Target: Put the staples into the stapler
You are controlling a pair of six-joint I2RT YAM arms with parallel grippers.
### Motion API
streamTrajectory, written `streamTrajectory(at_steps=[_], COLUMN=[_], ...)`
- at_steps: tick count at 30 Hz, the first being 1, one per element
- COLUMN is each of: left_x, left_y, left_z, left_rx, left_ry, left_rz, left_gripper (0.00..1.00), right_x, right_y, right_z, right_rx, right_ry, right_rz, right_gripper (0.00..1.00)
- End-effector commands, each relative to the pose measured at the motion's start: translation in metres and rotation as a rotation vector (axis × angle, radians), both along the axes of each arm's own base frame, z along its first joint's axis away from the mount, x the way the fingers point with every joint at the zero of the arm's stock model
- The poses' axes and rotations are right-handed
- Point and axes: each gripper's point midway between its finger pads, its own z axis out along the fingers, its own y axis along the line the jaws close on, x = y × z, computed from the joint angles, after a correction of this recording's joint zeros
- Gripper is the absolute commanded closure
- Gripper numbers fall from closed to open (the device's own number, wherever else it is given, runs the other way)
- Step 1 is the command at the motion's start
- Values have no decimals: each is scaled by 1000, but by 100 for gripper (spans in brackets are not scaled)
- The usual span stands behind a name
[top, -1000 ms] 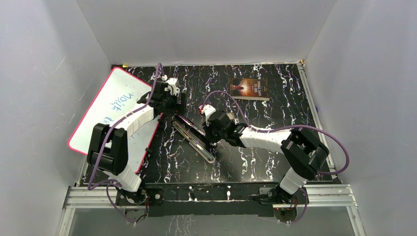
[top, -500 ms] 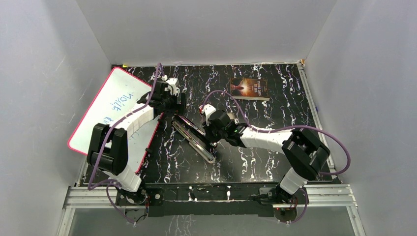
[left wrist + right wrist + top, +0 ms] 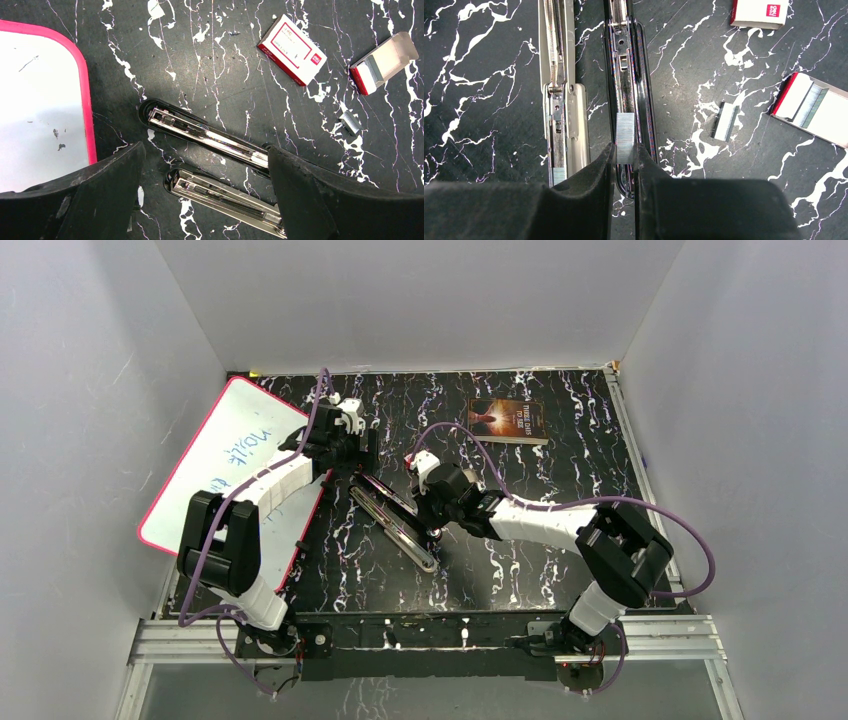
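Staples (image 3: 625,131) pinched in right jaws over stapler (image 3: 624,65) — hidden from above; left jaws released.

Silvery staples (image 3: 625,132), black white-veined table (image 3: 500,585), pink-rimmed whiteboard (image 3: 225,455).

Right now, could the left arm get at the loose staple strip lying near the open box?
Probably yes: the left gripper is open, and the loose strip lies uncovered on the table beyond the stapler. The right gripper nearby might crowd it.

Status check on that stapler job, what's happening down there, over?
Left gripper open, hovering over open black stapler. Right gripper shut on short silvery staple strip, lined up over stapler's channel. Loose spare strip lies aside, not blocking.
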Motion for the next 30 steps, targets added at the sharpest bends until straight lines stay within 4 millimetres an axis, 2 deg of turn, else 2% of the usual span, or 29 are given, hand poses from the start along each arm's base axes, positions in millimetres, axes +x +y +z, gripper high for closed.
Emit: streamTrajectory(at_steps=[1, 12, 30], left_x=[4, 4, 4], left_y=[-2, -2, -2], left_z=[11, 10, 10], left_rx=[-11, -9, -11], left_ry=[-15, -14, -14], left_rz=[-7, -6, -7], left_gripper=[9, 9, 9], right_x=[10, 8, 8], right_y=[6, 5, -1], right_z=[15, 3, -3], right_rx=[31, 2, -51], right_ry=[-38, -7, 12], right_rz=[-11, -5, -19], right_gripper=[100, 100, 100])
